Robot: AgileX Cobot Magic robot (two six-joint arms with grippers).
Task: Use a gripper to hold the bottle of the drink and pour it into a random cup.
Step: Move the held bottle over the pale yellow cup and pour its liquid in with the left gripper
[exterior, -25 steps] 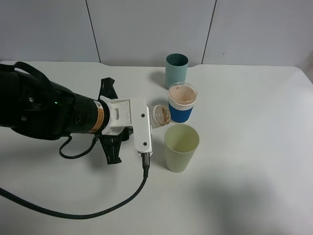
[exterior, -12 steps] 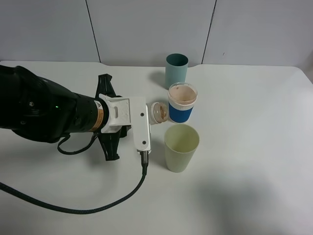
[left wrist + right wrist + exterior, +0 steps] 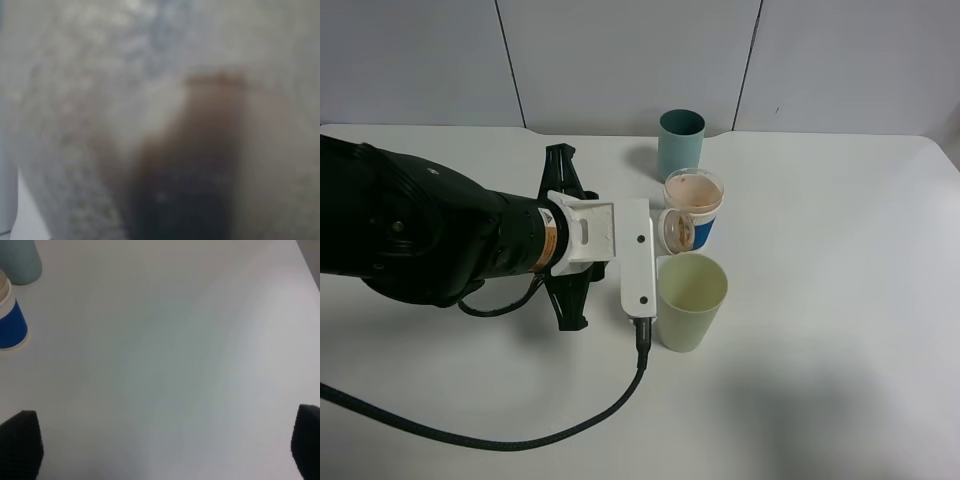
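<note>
Here the left gripper (image 3: 655,236) pinches the bottle (image 3: 678,230) (tipped on its side), mouth near the green cup (image 3: 692,302) just ahead.

I see a matt pale yellowish-green tapered plastic cup (image 3: 691,300) and a small translucent plastic bottle (image 3: 677,230). The black braided cable (image 3: 520,436) looks rough.

**Left arm's doing all the work here**

Your left arm (image 3: 420,235) reaches in from the frame's left edge with its wrist rolled sideways. The left gripper (image 3: 599,248) is clamped on the bottle (image 3: 678,231) near the middle. Your right gripper (image 3: 164,445) shows fingertips spread wide at the bottom corners.
</note>
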